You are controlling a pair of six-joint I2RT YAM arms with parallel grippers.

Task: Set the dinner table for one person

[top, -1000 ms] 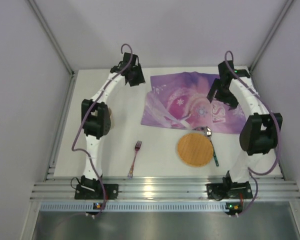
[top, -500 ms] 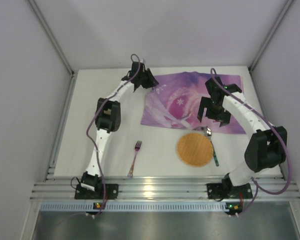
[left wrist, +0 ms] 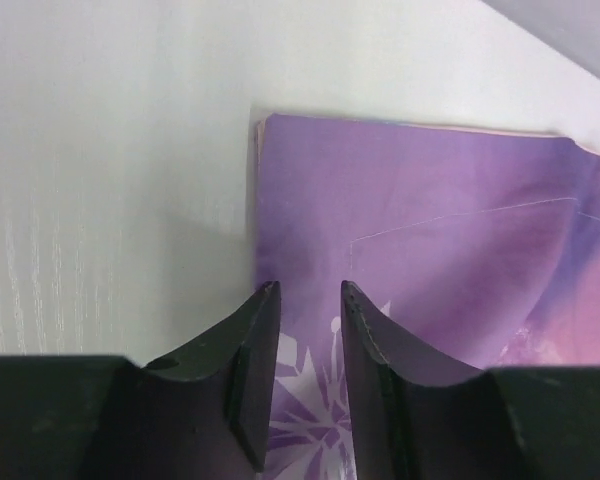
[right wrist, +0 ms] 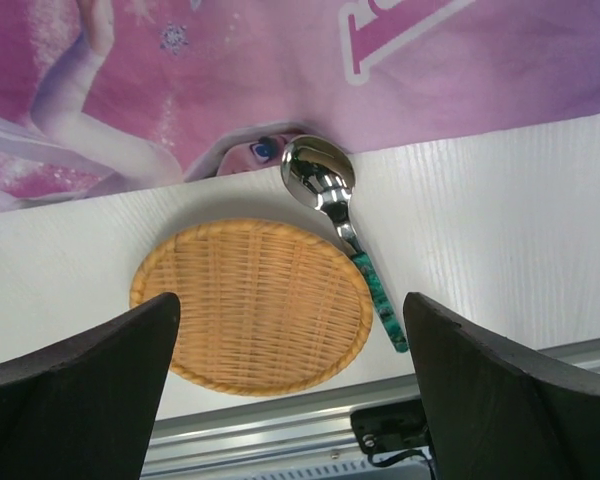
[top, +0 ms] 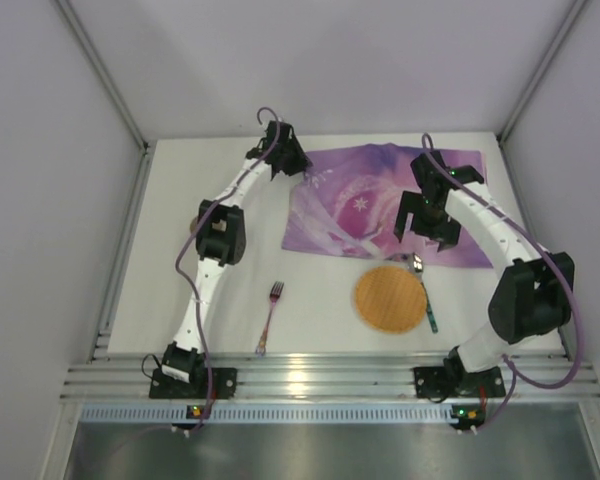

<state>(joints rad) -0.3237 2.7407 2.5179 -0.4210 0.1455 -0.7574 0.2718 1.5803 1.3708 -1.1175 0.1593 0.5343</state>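
While it carries every item in view, the dinner table [top: 230, 290] fills the floor of the enclosure as a plain white top, with a ribbed aluminium rail [top: 330, 380] along its near edge where both arms are bolted. On its far half, right of centre, lies a purple printed placemat [top: 370, 200], rumpled, with a pink figure and white lettering. Just near of the placemat sits a round woven disc [top: 389, 298] flat on the bare white surface. A spoon [right wrist: 335, 205] rests with its shiny bowl at the placemat's near edge, its green handle running along the disc's right rim toward the rail. A fork [top: 270, 318] lies alone on the table left of the disc, well apart from it, tines pointing away from the bases.

The left gripper [left wrist: 310, 290] is at the placemat's far left corner, its fingers only a narrow gap apart with purple cloth showing between them; whether they touch it cannot be told. The right gripper [right wrist: 290, 300] hangs above the placemat's near right part, fingers spread wide and holding nothing.
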